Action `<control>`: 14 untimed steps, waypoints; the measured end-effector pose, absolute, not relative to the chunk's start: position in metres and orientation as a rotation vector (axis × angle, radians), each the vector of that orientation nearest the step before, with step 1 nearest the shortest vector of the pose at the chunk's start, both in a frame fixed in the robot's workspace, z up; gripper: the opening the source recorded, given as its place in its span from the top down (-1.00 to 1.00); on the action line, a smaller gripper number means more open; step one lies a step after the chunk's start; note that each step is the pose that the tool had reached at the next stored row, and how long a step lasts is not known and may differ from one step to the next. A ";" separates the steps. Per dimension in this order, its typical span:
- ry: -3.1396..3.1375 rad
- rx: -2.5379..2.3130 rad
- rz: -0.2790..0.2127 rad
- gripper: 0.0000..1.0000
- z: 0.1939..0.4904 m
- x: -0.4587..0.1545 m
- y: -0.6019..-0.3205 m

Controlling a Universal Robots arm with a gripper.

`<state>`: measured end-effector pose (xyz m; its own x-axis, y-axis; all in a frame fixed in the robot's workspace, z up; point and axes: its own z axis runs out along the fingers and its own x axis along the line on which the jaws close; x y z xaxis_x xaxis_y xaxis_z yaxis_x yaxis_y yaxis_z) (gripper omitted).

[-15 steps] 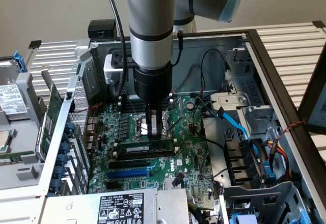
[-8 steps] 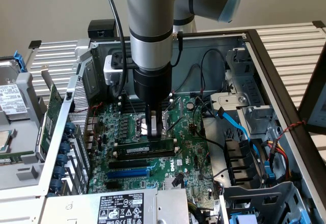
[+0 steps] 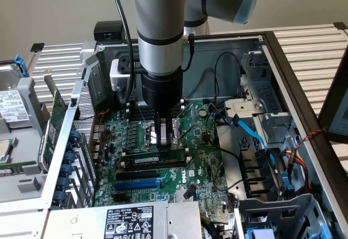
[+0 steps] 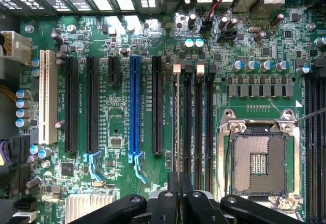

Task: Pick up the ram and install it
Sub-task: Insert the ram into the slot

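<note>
A slatted metal surface (image 3: pixel 310 49) carries an open computer case (image 3: pixel 228 41), with its motherboard (image 3: pixel 201 163) lying flat inside. In the centre of the exterior view, the ram (image 3: pixel 157 157) stands on edge in one of the long memory slots, its white label facing the camera, so it is already picked up and brought to its place. The gripper (image 3: pixel 165 141) comes straight down from the arm onto the middle of the stick's top edge. The wrist view looks along that slot, where the ram (image 4: pixel 175 122) shows edge-on as a thin paler line between the blue slot (image 4: pixel 134 102) and the CPU socket (image 4: pixel 259 163). The fingers (image 4: pixel 172 196) are closed together right over it. It is unclear whether they pinch the thin board or only bear on it. The stick looks level and low in the slot, so insertion seems nearly or fully done. I cannot tell whether the end clips have latched.
</note>
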<state>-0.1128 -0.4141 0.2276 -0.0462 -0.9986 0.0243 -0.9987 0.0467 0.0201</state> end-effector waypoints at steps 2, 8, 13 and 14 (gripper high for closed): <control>-2.250 2.147 0.004 0.75 0.228 -0.113 -0.414; -2.250 2.148 0.004 0.75 0.226 -0.113 -0.413; -2.249 2.147 0.003 0.75 0.225 -0.113 -0.413; -2.250 2.147 0.003 0.71 0.225 -0.113 -0.413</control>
